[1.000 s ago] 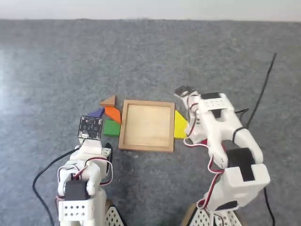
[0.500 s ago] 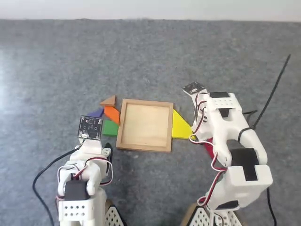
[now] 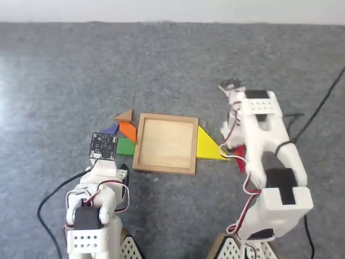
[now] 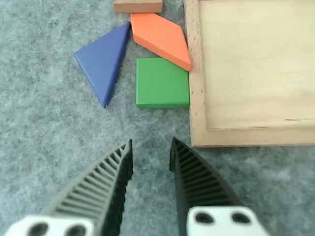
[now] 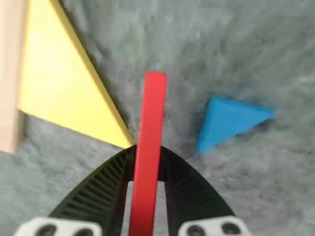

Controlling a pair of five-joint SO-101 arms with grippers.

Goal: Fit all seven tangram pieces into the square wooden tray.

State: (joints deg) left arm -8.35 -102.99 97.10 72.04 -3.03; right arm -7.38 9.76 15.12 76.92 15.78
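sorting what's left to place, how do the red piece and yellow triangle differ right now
The red piece is clamped edge-on in the right pincer; the yellow triangle lies flat, ungripped. The yellow triangle is beside the tray, the red piece farther off. Both are outside it.

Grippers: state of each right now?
Left gripper: open, empty.
Right gripper: closed on the red piece.

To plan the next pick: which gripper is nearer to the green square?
Left. The left gripper hovers just short of the green square; the right gripper is across the tray.
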